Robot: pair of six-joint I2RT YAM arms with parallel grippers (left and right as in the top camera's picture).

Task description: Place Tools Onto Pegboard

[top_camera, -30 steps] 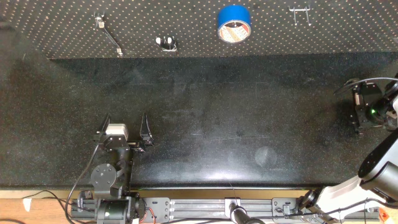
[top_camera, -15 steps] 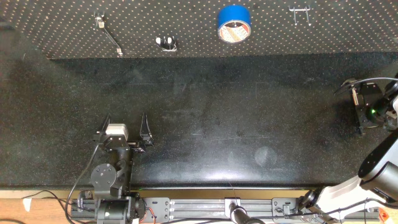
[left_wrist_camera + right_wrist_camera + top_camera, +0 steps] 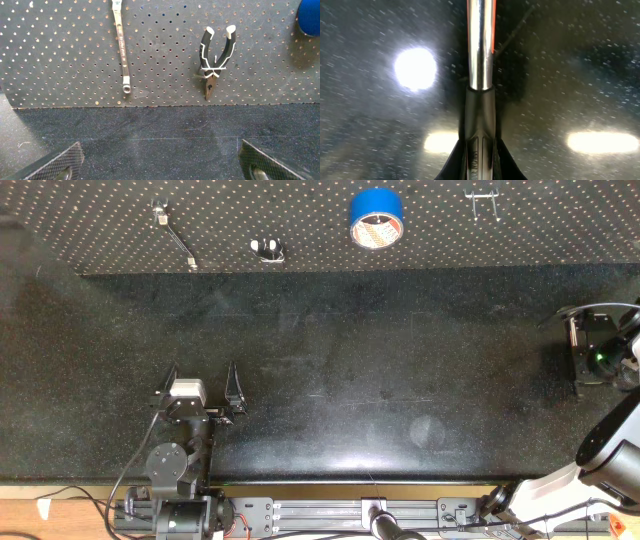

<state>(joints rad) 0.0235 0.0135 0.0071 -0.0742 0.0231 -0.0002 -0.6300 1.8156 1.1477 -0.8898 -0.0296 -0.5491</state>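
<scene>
Looking at the pegboard [image 3: 300, 210], Mia asks: "What hangs on it?"

Ben: "3 things. A wrench [image 3: 120, 45] toward its left end, pliers [image 3: 214, 55] just right of that, and a blue tape roll [image 3: 376, 218] past the middle. Toward its right end are bare hooks [image 3: 482, 202]."

Mia: "Where is the tool that has no place yet?"

Ben: "The long tool [image 3: 481, 50], with a shiny shaft and a black handle, is right at the right gripper [image 3: 588, 352]. That gripper is low over the table [image 3: 400, 360], in front of the pegboard's right end and apart from it. It holds the tool."

Mia: "And the other one?"

Ben: "The left gripper [image 3: 202, 368] is spread wide and holds nothing. It faces the pegboard from far back, across from the wrench and pliers."

Mia: "How should the move go?"

Ben: "I think it should keep pinching the black handle, not the slick shaft, and squeeze firmly. Then lift straight, turn the tool upright, and go slowly to the bare hooks. A loose hold could let it slip and miss."
</scene>
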